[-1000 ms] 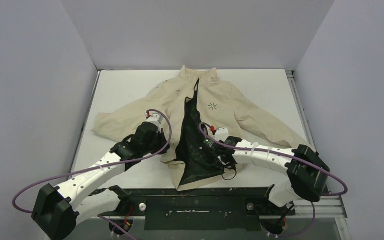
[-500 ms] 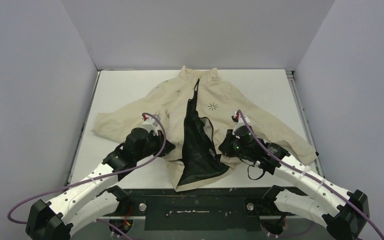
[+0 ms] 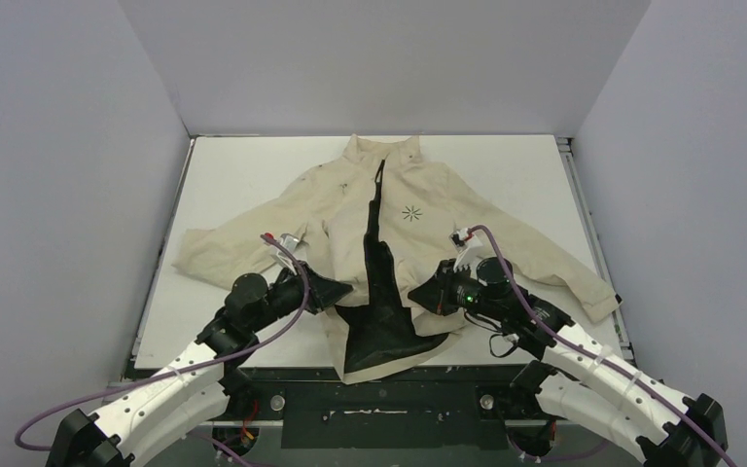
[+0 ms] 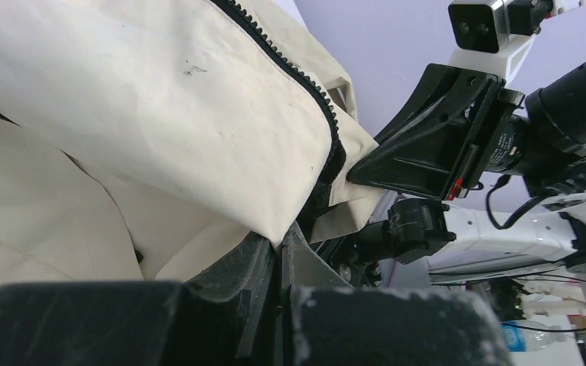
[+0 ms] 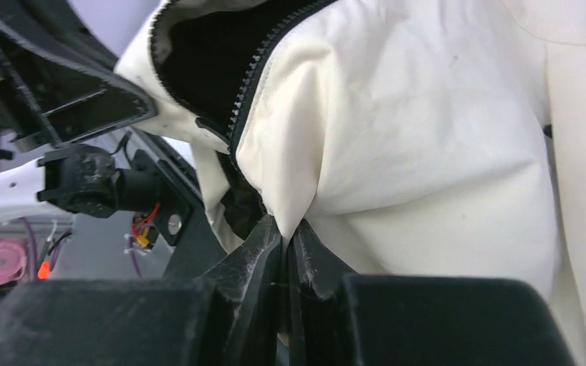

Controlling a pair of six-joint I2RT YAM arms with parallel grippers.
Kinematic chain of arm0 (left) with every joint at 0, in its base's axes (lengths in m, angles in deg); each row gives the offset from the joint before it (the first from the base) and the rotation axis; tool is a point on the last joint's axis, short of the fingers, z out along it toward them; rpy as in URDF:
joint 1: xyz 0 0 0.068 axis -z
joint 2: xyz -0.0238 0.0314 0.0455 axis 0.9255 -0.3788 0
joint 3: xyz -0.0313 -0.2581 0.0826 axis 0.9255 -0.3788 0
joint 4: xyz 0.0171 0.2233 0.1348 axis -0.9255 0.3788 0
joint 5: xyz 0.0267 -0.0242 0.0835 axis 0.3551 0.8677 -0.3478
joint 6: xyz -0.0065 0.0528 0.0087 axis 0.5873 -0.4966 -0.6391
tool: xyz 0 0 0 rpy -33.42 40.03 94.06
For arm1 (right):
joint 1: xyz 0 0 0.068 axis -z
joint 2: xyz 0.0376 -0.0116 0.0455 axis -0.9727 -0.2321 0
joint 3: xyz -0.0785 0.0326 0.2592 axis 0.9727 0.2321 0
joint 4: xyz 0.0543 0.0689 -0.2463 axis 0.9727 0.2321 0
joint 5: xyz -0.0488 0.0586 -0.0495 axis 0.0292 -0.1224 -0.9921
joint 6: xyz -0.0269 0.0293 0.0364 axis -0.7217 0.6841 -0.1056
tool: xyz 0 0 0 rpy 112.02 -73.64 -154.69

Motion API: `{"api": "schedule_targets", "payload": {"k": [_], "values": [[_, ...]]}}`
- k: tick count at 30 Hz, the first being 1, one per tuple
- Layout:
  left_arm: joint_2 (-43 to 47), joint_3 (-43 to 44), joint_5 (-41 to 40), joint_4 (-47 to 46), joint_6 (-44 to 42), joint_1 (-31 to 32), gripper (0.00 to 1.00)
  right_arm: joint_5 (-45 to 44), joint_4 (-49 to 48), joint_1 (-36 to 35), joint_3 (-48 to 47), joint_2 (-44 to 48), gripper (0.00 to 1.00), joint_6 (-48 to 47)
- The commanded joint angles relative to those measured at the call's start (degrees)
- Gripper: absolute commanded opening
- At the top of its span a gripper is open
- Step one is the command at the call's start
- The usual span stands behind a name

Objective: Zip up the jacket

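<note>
While the two arms are reaching forward from the near edge of the table (image 3: 243,161), each trailing one of two purple cables (image 3: 300,282), both are gripping the one jacket (image 3: 438,199) close to its hem. The left gripper (image 3: 342,289) is clamping a fold of cream cloth on its side of the open front; in its wrist view the left gripper (image 4: 281,248) is showing its fingers (image 4: 252,263) pressed together with that fold rising between them, and a line of black zipper (image 4: 305,84) teeth is running along the edge just above. The right gripper (image 3: 418,295) is doing the same on the opposite front panel, and in its own wrist view the right gripper (image 5: 284,229) is pinching a pleat of the jacket (image 5: 427,137) beside the second row of zipper (image 5: 252,84) teeth. Between the two grippers the front is gaping, exposing a wedge of black lining (image 3: 379,321) that is widening toward the hem and narrowing toward the neck. Farther up, a single dark starburst logo (image 3: 411,211) is showing on the chest to the right of the opening. The two sleeves (image 3: 224,243) are spreading outward to either side. At the far end, the stand collar (image 3: 384,148) is lying near the back edge of the table, with pale walls (image 3: 379,58) rising behind.
</note>
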Motion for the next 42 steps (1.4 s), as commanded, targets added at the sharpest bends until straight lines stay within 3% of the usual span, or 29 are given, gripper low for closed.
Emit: {"api": "schedule_targets", "payload": {"k": [1, 9, 16, 19, 22, 24, 28, 33, 38, 42], "values": [[1.31, -2.12, 1.51, -13.51, 5.81, -0.2, 0.0, 6.49, -12.61, 0.56, 2.57, 3.16, 0.0, 1.39], [1.16, -2.54, 0.61, -18.34, 7.81, -0.27, 0.0, 12.01, -20.76, 0.78, 6.11, 7.03, 0.0, 1.42], [-0.37, -3.35, 1.81, -23.19, 11.55, -0.26, 0.0, 8.67, -22.09, 0.9, 7.13, 7.98, 0.0, 2.57], [-0.09, -0.21, -1.58, -8.07, 7.43, -0.27, 0.0, 1.77, -13.36, 0.94, 4.84, 6.33, 0.0, 2.13], [-0.41, 3.79, -13.0, 13.12, 3.46, -0.32, 0.0, -8.29, 0.32, 0.95, 1.72, 2.58, 0.0, 3.59], [-1.36, 4.56, -15.84, 21.84, 3.2, -0.61, 0.0, -12.5, 6.93, 0.95, 0.45, -1.14, 0.0, 4.15], [-1.95, 2.22, -11.28, 20.83, 5.33, -0.98, 0.0, -21.62, 16.99, 0.75, -1.94, -8.15, 0.29, 4.7], [-0.89, 1.69, -7.0, 16.5, 6.96, -1.07, 0.0, -24.63, 16.07, -1.54, -5.27, -1.25, 0.65, 2.49], [-0.48, 4.11, -3.07, 12.34, 6.09, -1.31, 0.0, -18.76, 8.51, -1.68, -8.94, 7.66, 0.76, -3.76], [-0.85, 3.03, 2.87, 3.5, 8.64, -1.42, 0.0, -3.52, -0.67, -1.68, -8.54, 5.62, 0.78, -7.56]]}}
